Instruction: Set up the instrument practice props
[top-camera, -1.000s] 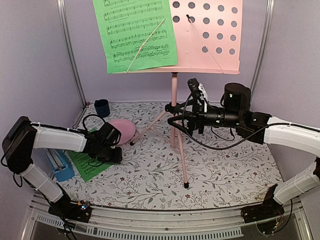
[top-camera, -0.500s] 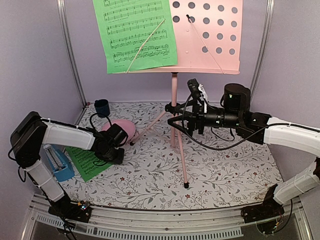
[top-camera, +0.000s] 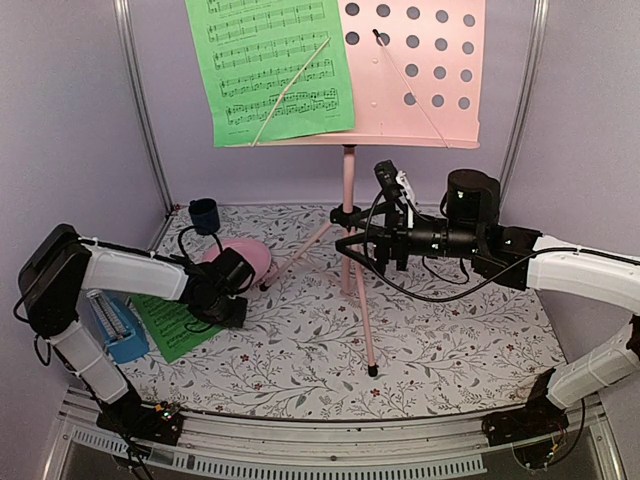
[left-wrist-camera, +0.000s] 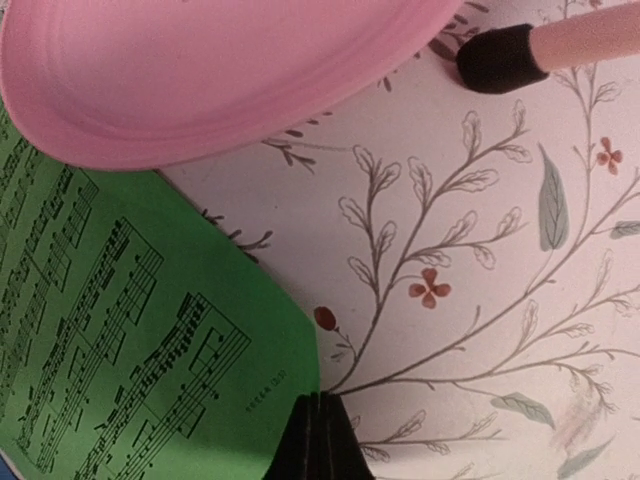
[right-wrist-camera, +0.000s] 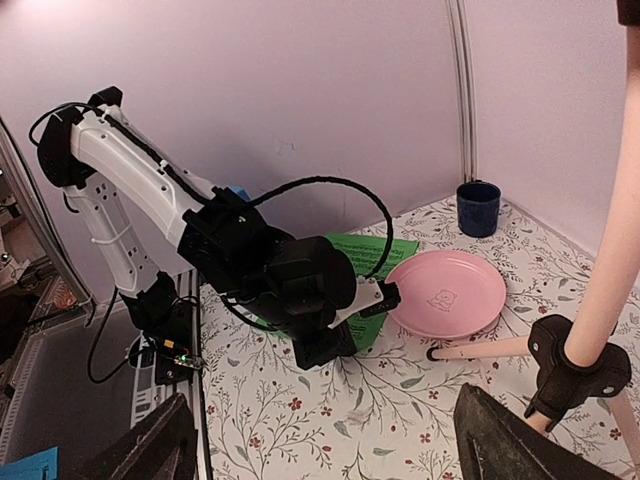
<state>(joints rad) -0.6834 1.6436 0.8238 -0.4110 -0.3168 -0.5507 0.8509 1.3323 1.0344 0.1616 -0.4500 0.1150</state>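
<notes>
Pinching green page's (left-wrist-camera: 150, 340) right corner in shut left gripper (left-wrist-camera: 320, 415); thin, floppy, tearable. Right gripper (right-wrist-camera: 320, 440) wide, empty.

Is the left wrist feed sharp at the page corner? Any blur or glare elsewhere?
Left wrist: print on the green sheet is sharp beside the shut left end effector; the pink disc is softer. Right wrist: the close stand pole is blurred and pale. Top external: even light, no strong glare.

Pink stand (top-camera: 348, 190) with hole-dotted desk (top-camera: 450, 125); green far page (top-camera: 275, 65) and near page (top-camera: 175, 335), both printed with black staves; blue metronome (top-camera: 118, 325); pink disc (top-camera: 250, 260); dark blue cup (top-camera: 204, 214); white tablecloth (top-camera: 450, 340) patterned with grey leaves and small red flowers.
</notes>
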